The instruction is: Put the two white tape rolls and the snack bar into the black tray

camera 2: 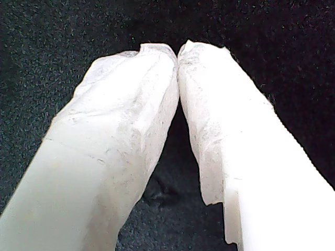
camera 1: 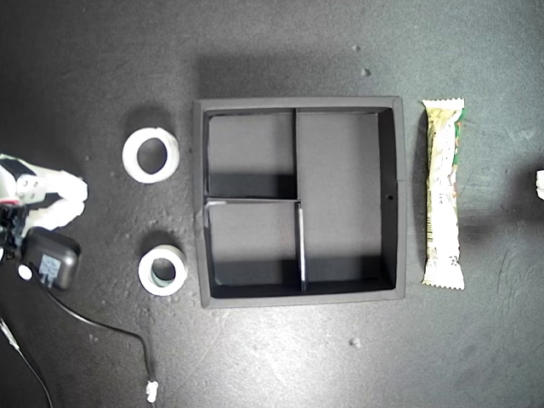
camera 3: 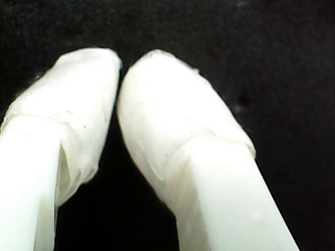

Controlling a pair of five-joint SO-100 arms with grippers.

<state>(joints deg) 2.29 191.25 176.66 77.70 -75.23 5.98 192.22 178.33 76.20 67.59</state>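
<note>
**Item 1: larger white tape roll** [camera 1: 129, 155]. Lies flat on the black bench [camera 1: 76, 59] with its open centre up, outside the black tray [camera 1: 297, 102], between the tray wall and the white arm [camera 1: 47, 195] at the exterior view's left edge. Judged light and stiff. One finger inside the ring and one outside looks the surest hold.

**Item 2: smaller white tape roll** [camera 1: 146, 274], with a greenish inner core. Also flat and near the tray wall, just beyond the black adapter [camera 1: 51, 262] from that same arm. Its cord [camera 1: 110, 330] trails close by and could snag. It should handle like Item 1.

**Item 3: snack bar** [camera 1: 444, 194], in a cream wrapper with serrated ends. Lies parallel to the tray on the far side, apart from its wall, near the sliver of white [camera 1: 540, 184] at the exterior view's right edge. Probably light, with a crinkly and slippery wrapper. A hold across the narrow middle is advised.

**Item 4: black tray.** Two small compartments and one long one, with nothing inside.

**First end effector** [camera 2: 178, 52]: fingertips pressed together, nothing held, only bench beneath.

**Second end effector** [camera 3: 118, 73]: fingertips drawn together with a thin dark seam between them, nothing held.

The wrist views do not show which arm carries which end effector.
</note>
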